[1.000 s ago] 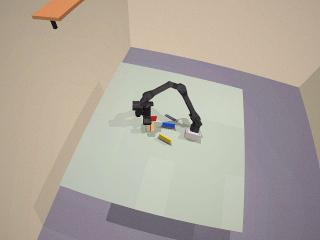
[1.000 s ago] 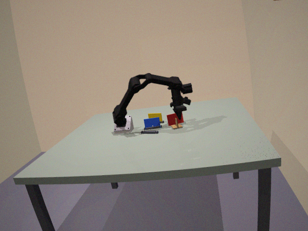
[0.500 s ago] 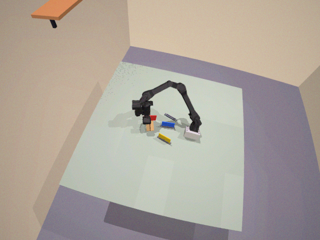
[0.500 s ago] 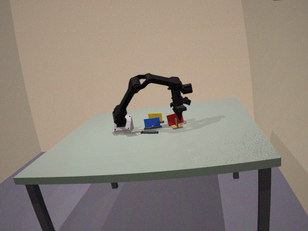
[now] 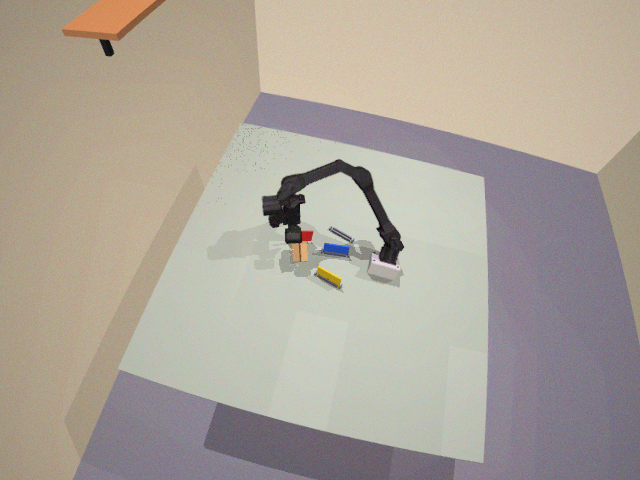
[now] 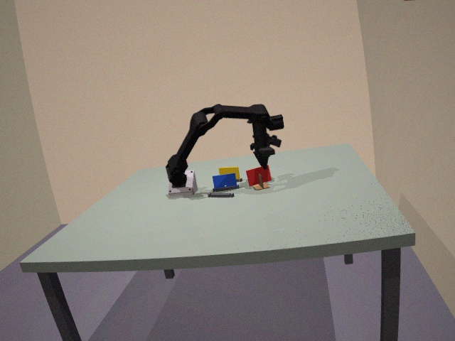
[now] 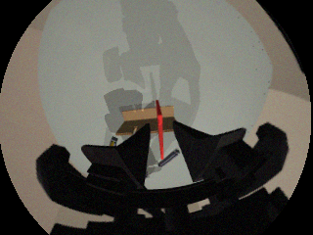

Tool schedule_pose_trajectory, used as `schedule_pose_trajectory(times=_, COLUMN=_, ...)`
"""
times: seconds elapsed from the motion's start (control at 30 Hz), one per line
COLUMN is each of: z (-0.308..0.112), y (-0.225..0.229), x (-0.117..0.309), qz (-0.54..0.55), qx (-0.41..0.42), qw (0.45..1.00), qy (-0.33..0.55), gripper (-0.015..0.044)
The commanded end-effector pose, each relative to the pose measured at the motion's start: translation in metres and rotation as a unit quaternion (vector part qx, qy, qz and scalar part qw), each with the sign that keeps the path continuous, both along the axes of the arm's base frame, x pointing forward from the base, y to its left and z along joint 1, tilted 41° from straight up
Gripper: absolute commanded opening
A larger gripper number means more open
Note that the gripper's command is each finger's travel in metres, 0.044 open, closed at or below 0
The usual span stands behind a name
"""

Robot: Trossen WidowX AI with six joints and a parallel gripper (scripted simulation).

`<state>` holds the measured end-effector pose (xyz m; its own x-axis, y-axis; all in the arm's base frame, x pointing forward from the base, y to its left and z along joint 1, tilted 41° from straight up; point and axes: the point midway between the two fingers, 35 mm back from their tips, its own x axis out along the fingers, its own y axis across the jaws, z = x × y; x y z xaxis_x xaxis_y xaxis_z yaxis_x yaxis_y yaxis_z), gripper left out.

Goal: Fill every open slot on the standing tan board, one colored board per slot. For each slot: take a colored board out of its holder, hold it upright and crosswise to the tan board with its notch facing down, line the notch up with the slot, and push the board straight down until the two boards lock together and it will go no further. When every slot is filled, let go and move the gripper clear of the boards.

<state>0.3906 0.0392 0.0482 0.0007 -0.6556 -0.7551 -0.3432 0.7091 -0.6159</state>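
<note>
While the black, wedge-fingered claw (image 5: 293, 242) (image 6: 264, 168) (image 7: 161, 124) spreads partway, a flat red board (image 5: 307, 236) (image 6: 258, 176) (image 7: 160, 129) stands upright.

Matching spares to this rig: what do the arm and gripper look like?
Arm: matte black, chunky joints, pale base block with dark dots. Gripper: black too, two wedge-shaped fingers tapering to points. No markings or cables discernible.
</note>
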Motion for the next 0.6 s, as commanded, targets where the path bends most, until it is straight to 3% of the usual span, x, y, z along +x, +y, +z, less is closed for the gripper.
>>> schedule_pose_trajectory(times=0.0, z=0.027, y=0.027, x=-0.001, qz=0.008, qx=0.004, qw=1.000, qy=-0.008, gripper=0.0165)
schedule_pose_trajectory(times=0.3, z=0.045, y=0.047, x=0.002, qz=0.022, qx=0.018, qw=0.999, qy=-0.038, gripper=0.0185)
schedule_pose_trajectory(times=0.57, z=0.011, y=0.117, x=-0.073, qz=-0.073, qx=0.039, qw=0.992, qy=-0.097, gripper=0.0185)
